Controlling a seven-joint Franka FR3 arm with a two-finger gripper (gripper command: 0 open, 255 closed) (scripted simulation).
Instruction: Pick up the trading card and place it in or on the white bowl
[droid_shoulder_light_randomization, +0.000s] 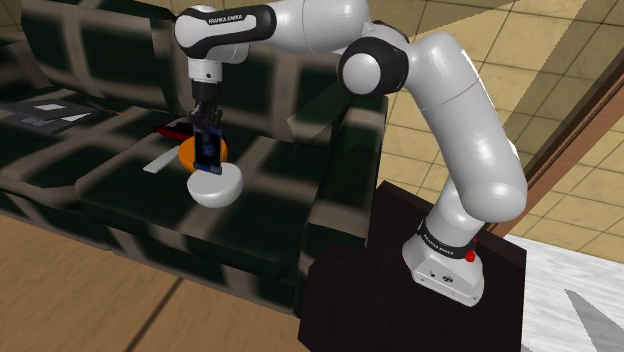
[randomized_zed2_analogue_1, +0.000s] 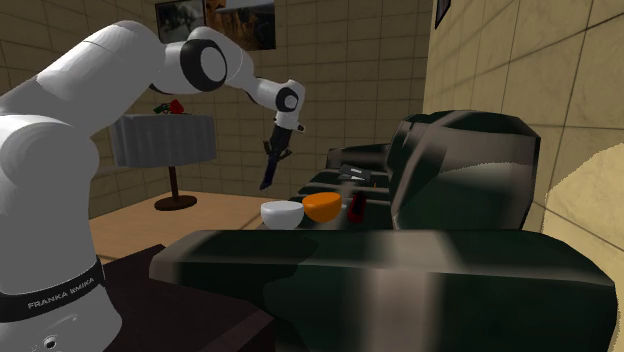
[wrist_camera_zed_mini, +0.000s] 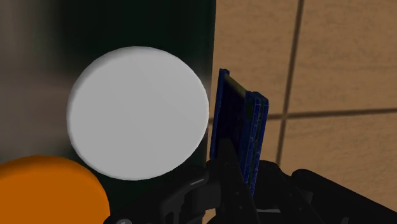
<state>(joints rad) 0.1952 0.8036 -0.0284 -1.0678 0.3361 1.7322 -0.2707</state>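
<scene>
One blue trading card (wrist_camera_zed_mini: 240, 118) hangs pinched in the end effector (wrist_camera_zed_mini: 247, 173) above the sofa (droid_shoulder_light_randomization: 130, 195), just off the white bowl (wrist_camera_zed_mini: 137, 114) beside an orange bowl (wrist_camera_zed_mini: 44, 191); released off-centre, it could clip the rim and slide to the floor (wrist_camera_zed_mini: 337, 63).

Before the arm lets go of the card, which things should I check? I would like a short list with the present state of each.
1. Grip on card: ok, the gripper is shut on it.
2. Card lifted off the sofa: ok, it hangs above the seat.
3. Card over the white bowl: not ok, the wrist view puts it beside the rim, with floor behind it.
4. White bowl empty: ok.
5. Orange bowl out of the way: ok, it sits on the white bowl's far side from the card.
</scene>
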